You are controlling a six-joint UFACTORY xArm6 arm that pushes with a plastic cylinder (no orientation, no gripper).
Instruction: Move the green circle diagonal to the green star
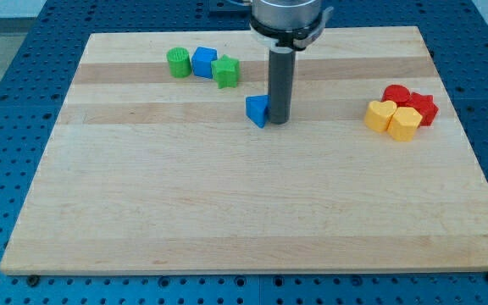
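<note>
My tip point(278, 120) rests on the wooden board point(227, 220) near the upper centre of the frame, touching the right side of a small blue block point(257, 110); I carry no jaws, only this bare rod, so nothing is grasped. The green circle point(178, 62) sits in the upper left, touching a blue cube point(203, 62), which in turn touches the green star point(225, 71). Risk: the three stand in a tight row, so a push on the circle from its left would likely drive the cube into the star and shift my reference. The row lies near the board's top edge, leaving little room above; open board lies below and left. Red blocks point(409, 102) and yellow blocks point(393, 119) cluster far right.
</note>
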